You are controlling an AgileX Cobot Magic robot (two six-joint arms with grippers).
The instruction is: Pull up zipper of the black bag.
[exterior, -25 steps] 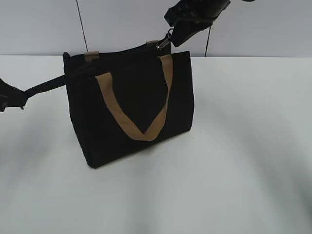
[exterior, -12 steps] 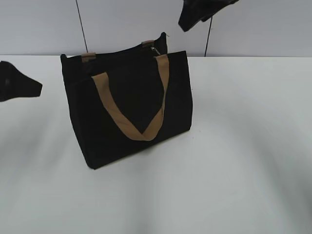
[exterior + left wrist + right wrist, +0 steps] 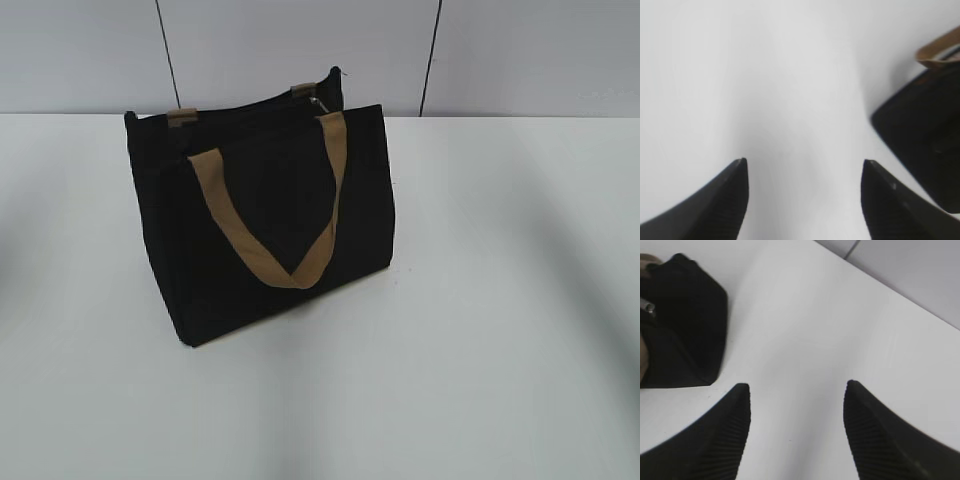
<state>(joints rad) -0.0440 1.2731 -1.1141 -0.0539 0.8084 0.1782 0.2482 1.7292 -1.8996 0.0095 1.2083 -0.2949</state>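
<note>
**Both arms gone from the bag**

Released a second ago, the black bag (image 3: 262,215) now stands upright alone on the white table (image 3: 480,330), its zipper (image 3: 250,112) tab at the right end of the top rim. Left gripper (image 3: 805,167) and right gripper (image 3: 796,390) hang well clear, jaws spread and empty. Pull looks finished.

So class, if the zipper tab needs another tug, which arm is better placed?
Probably the right. The tab sits at the right end of the bag top, and shows in the right wrist view. The left gripper sees only a bag corner. Both grippers are open.
</note>
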